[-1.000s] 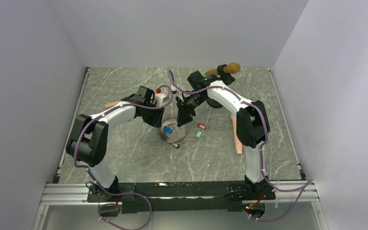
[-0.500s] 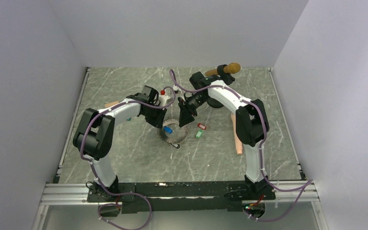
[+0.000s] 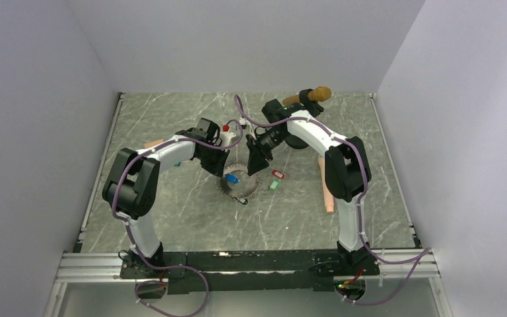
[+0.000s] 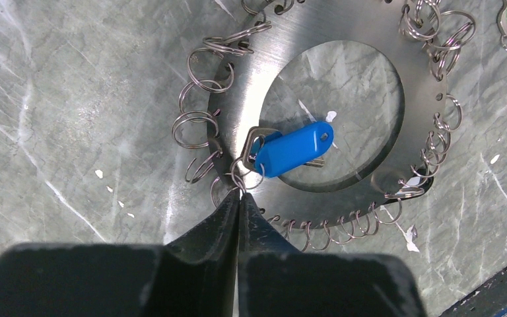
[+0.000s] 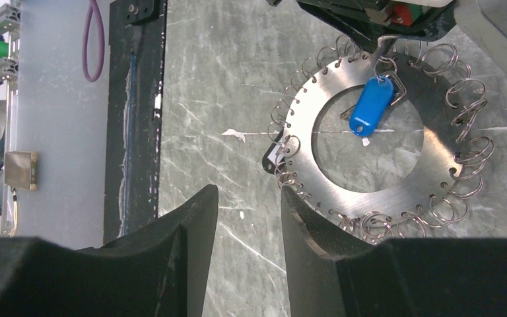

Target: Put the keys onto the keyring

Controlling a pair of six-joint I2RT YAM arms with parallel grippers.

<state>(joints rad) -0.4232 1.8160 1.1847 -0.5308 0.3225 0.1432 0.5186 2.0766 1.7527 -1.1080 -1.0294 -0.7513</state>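
The keyring [image 4: 370, 26] is a flat steel disc with a round hole and many small wire rings along its rim; it lies mid-table [image 3: 249, 190]. The blue key [image 4: 294, 148] rests in the hole [image 3: 232, 178] [image 5: 371, 104]. My left gripper [image 4: 239, 194] is shut, pinching the small wire ring joined to the blue key at the disc's edge [image 3: 220, 172]. The red key [image 3: 277, 174] and green key [image 3: 274, 185] lie on the table right of the disc. My right gripper [image 5: 249, 189] hangs open over the disc's other side [image 3: 255, 168], holding nothing.
A black round-based stand [image 3: 295, 140] with a wooden-headed handle [image 3: 313, 94] is behind the right arm. A white box with a red button [image 3: 222, 134] sits by the left wrist. A pink stick [image 3: 327, 188] lies at the right, another [image 3: 153, 143] at the left.
The left gripper has moved in to the disc's rim and its jaws have come together on the small ring. The right arm has barely moved.
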